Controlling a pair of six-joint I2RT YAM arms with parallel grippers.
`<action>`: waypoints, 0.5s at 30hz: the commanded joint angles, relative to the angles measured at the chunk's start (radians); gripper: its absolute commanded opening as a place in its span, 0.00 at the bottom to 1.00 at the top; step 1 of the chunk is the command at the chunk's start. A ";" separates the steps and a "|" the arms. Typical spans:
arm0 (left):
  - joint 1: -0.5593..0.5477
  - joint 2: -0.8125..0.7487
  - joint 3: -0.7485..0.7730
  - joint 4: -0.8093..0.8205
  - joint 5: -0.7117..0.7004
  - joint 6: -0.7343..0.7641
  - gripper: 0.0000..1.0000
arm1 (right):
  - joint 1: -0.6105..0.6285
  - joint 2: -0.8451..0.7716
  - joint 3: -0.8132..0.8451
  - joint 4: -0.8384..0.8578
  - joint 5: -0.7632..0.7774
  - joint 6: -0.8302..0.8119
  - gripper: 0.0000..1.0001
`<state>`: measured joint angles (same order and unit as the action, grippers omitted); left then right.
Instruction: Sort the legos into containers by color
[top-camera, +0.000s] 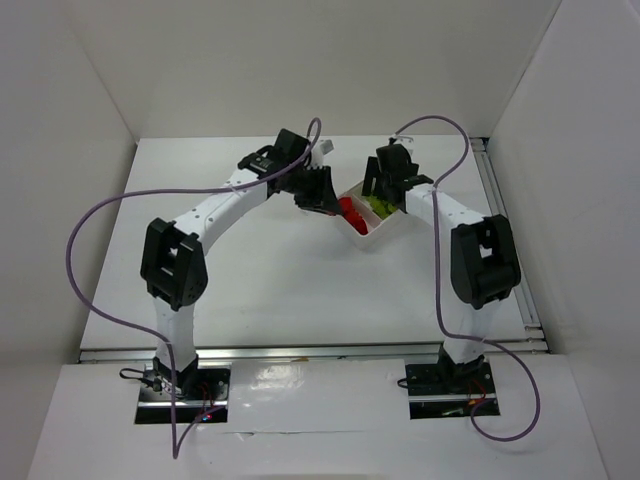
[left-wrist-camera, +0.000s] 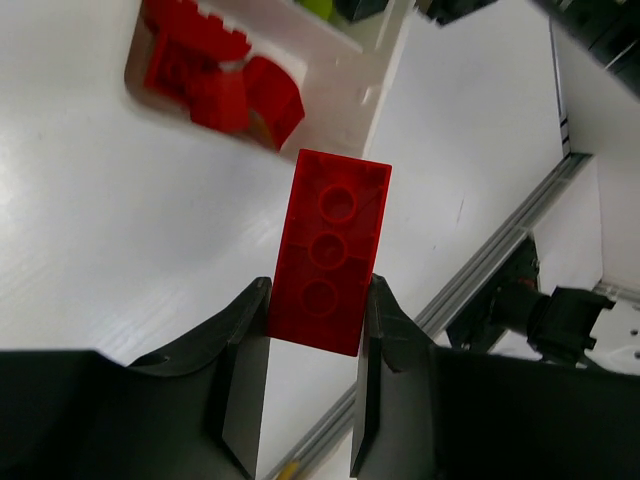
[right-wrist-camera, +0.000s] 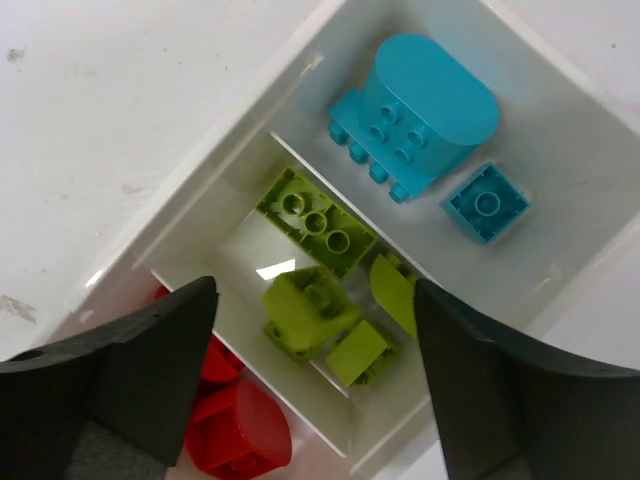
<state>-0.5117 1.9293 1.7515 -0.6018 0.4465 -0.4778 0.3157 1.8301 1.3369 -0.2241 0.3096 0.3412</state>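
Left gripper (left-wrist-camera: 318, 300) clamps a red brick (left-wrist-camera: 330, 245); right gripper (right-wrist-camera: 315, 300) gapes. Released early, the brick misses the tray (left-wrist-camera: 350, 80), upper left.

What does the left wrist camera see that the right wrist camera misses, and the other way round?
Only the left wrist view shows the long red brick, pinched between the fingers of the left end effector.

Only the right wrist view shows the light blue bricks in one end compartment. It looks down between the fingers of the open right end effector.

Both show the white tray, the red bricks in its other end compartment, and the green bricks in the middle, though the left wrist view catches only a sliver of green.
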 joint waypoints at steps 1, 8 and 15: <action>-0.002 0.077 0.129 -0.036 -0.029 -0.018 0.00 | -0.006 -0.017 0.070 -0.012 0.029 -0.010 0.88; -0.047 0.235 0.305 -0.095 -0.176 -0.038 0.00 | -0.041 -0.248 -0.062 0.017 0.059 -0.001 0.88; -0.091 0.321 0.393 -0.105 -0.246 -0.038 0.03 | -0.093 -0.486 -0.206 -0.058 0.049 0.021 0.88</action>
<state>-0.5896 2.2333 2.0937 -0.6899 0.2428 -0.5041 0.2344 1.4338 1.1839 -0.2379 0.3424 0.3496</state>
